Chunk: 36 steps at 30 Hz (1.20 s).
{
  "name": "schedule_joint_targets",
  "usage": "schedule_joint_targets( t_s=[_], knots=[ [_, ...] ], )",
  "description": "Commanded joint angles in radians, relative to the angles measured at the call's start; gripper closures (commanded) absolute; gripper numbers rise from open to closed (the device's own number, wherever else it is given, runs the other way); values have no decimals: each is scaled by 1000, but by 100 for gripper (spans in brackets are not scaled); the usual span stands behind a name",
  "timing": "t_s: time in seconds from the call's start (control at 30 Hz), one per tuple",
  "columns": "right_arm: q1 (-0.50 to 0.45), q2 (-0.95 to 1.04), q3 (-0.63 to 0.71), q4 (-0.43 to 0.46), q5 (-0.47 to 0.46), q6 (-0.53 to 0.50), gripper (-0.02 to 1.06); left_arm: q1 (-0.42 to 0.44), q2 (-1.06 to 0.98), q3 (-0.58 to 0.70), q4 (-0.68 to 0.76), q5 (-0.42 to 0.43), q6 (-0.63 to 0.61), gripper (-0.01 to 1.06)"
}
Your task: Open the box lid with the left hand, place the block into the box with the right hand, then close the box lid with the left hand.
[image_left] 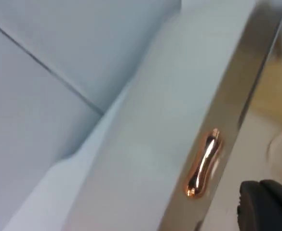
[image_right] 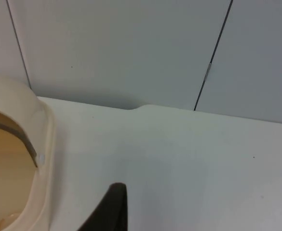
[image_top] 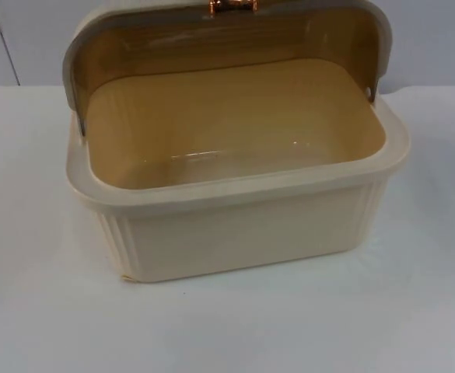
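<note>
The cream box [image_top: 235, 225] sits in the middle of the white counter [image_top: 40, 311], ribbed front wall facing the top camera. Its lid [image_top: 227, 43] is swung up and back, standing open behind the box, opaque cream outside and brownish inside, with a copper handle [image_top: 232, 6] right at its upper edge. Inside, the box is just bare yellowish floor, no block in there.

From the left wrist view you're looking right along the lid's grey edge [image_left: 227, 96], and the copper handle [image_left: 204, 163] is close by. One black finger [image_left: 266, 204] of the left gripper sits just beside the lid edge near that handle. Can't tell if it's clenched on anything or let go, since just the one finger is visible.

Right wrist view: the box rim [image_right: 42, 159] and a bit of the lid's brown edge [image_right: 15, 134] on one side, open counter [image_right: 189, 163] next to it, grey wall [image_right: 121, 48] behind. A black finger [image_right: 109, 209] of the right gripper hangs over the counter just beside the box. Same deal, can't tell whether it's open or closed.
</note>
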Motion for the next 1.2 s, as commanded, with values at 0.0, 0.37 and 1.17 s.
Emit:
schedule_joint_targets(
  t_s=[0.0, 0.37, 1.17],
  knots=[
    [-4, -5, 1, 8, -18, 0, 0, 3, -47, -7, -32, -31, -29, 105],
    [-4, -5, 1, 25, -18, 0, 0, 212, -231, -9, -12, -132, -260, 105],
    [-4, -5, 1, 25, -25, 0, 0, 512, -270, 107, -29, -171, -326, 105]
  ],
)
